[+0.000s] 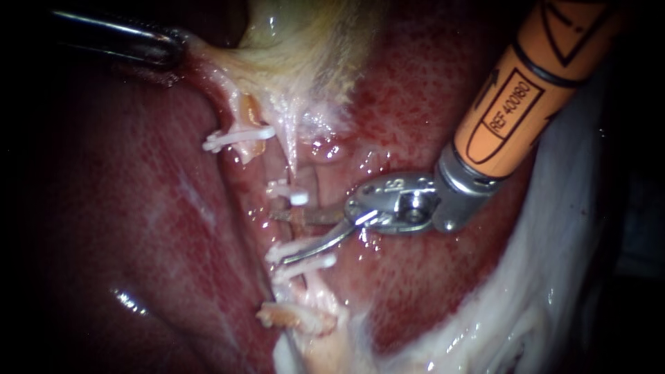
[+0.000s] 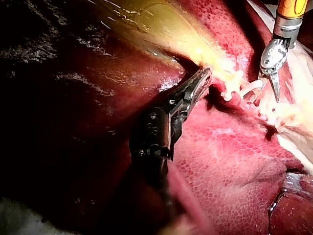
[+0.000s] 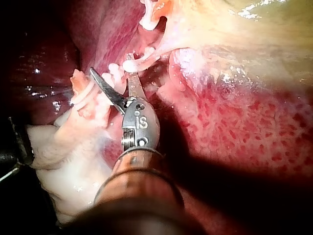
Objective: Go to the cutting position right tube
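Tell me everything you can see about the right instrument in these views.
The right instrument comes in from the upper right. Its shaft wears an orange sleeve with black markings, ending in a grey metal wrist. The end effector is a pair of slim curved blades, standing open, wet and stained. They straddle the tube between white clips above and below; the lower blade lies beside the lower clips. Whether a blade touches the tube cannot be told.
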